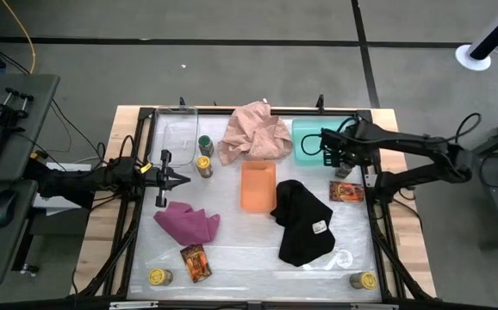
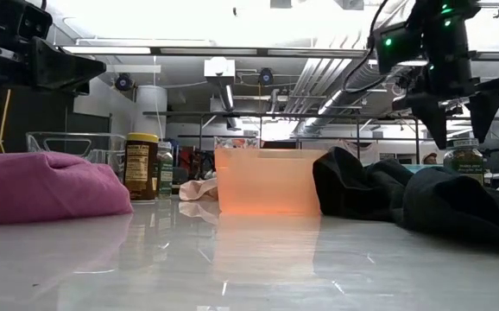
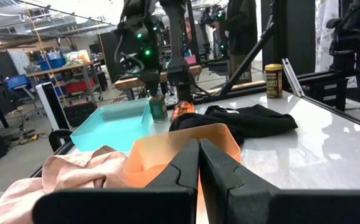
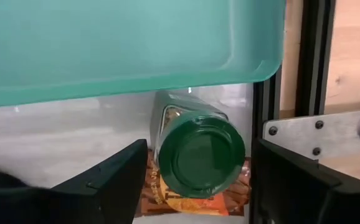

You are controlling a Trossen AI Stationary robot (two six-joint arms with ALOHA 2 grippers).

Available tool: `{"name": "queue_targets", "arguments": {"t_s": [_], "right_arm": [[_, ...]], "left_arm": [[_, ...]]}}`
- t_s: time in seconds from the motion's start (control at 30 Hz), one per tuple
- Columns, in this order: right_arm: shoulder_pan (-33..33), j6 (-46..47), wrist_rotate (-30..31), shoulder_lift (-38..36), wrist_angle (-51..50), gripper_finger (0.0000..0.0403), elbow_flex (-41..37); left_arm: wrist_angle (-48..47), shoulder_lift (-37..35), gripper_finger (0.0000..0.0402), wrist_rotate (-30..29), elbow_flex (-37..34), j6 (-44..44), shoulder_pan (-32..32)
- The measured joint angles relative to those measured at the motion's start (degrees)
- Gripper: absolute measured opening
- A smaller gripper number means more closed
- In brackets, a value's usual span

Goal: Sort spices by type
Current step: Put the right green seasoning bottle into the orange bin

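Observation:
A green-lidded spice jar stands upright on the table by the teal tray's near right corner, next to a red-brown packet. My right gripper hangs open just above this jar, pointing down, one finger on each side and neither touching. My left gripper is shut and level at the table's left side, holding nothing. Another green-lidded jar and a yellow-lidded jar stand at the far left. Near the front edge are two yellow-lidded jars and a second packet.
An orange tray sits mid-table. A pink cloth lies behind it, a black cloth to its right and a magenta cloth to its left. A clear container stands at the far left corner. A dark frame rail borders the table.

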Motion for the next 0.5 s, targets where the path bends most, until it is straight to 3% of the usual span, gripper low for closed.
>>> {"name": "queue_targets", "arguments": {"t_s": [0.27, 0.5], "right_arm": [[-3.0, -6.3, -3.4, 3.1, 0.5, 0.0281, 0.0], [-3.3, -8.1, -4.5, 3.1, 0.6, 0.0208, 0.2]], "left_arm": [[0.0, 0.0, 0.0000, 0.0, 0.0, 0.0, 0.0], [0.0, 0.0, 0.0000, 0.0, 0.0, 0.0, 0.0]]}}
